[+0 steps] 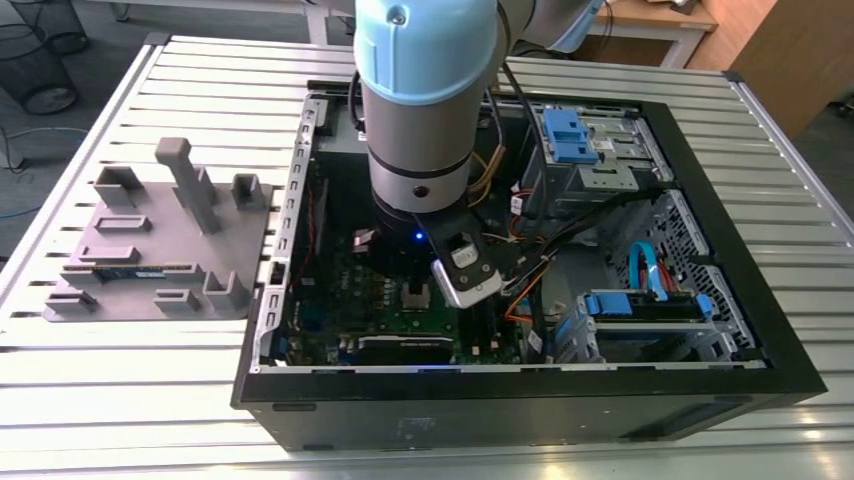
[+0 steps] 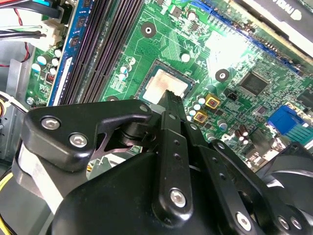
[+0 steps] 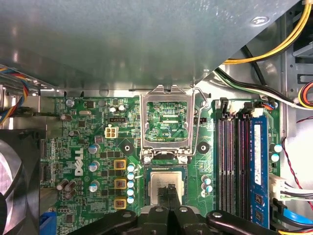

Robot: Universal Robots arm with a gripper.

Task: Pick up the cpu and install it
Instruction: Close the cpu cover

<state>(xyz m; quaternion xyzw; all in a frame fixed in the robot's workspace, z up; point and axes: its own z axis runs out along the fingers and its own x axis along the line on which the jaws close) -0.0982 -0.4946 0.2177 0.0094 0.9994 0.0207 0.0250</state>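
Nearest to me, the gripper (image 3: 169,190) has its jaws pressed together with nothing between them. I cannot tell if the tips touch the cpu (image 3: 160,182) or hang just over it. The cpu lies flat in its socket on the green motherboard (image 3: 93,125), which carries white print. Beyond it, the metal socket frame (image 3: 166,122) is flipped open.
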